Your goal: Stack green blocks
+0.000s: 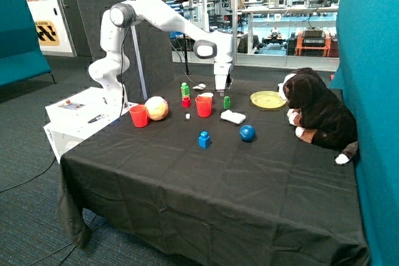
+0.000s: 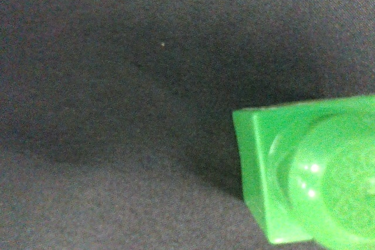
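Observation:
One green block [image 1: 227, 101] stands alone on the black cloth, beside a red cup [image 1: 204, 105]. It fills a corner of the wrist view [image 2: 310, 174], stud up, seen from close above. My gripper [image 1: 222, 87] hangs just above and slightly behind this block, not holding anything I can see. More green [image 1: 184, 88] stands behind a small red block [image 1: 186, 101] further along the back; I cannot tell whether it is one green block or two.
A second red cup [image 1: 138, 116] and a yellow-pink ball [image 1: 156, 108] stand near the robot's base. A blue block [image 1: 204, 139], a blue ball [image 1: 247, 133], a white flat object [image 1: 233, 116], a yellow plate [image 1: 268, 99] and a plush dog [image 1: 318, 110] are also on the table.

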You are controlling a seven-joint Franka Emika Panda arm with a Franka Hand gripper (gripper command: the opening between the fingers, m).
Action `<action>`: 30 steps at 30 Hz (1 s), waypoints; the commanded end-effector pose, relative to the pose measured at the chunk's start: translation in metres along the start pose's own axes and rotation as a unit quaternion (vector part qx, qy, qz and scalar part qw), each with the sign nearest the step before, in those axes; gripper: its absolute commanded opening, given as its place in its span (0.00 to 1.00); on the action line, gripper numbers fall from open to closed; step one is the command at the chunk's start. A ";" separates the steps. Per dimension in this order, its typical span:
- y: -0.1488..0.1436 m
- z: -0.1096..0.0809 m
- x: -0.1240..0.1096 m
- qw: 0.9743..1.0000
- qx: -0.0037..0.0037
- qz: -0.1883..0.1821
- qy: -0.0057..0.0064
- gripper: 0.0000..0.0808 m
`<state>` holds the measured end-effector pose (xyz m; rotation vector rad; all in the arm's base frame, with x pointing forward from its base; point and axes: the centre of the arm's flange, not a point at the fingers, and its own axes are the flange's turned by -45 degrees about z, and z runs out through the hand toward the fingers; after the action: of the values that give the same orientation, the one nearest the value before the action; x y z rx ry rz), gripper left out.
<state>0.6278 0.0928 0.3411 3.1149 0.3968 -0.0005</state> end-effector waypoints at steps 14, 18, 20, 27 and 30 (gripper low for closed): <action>0.006 0.014 0.008 1.000 0.001 -0.001 0.000 0.32; 0.004 0.014 0.010 1.000 0.001 -0.002 0.000 0.32; 0.004 0.014 0.010 1.000 0.001 -0.003 0.000 0.32; 0.000 0.015 0.011 1.000 0.001 -0.005 0.000 0.34; -0.003 0.016 0.011 1.000 0.001 -0.007 0.000 0.36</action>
<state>0.6371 0.0934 0.3268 3.1142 0.4064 0.0025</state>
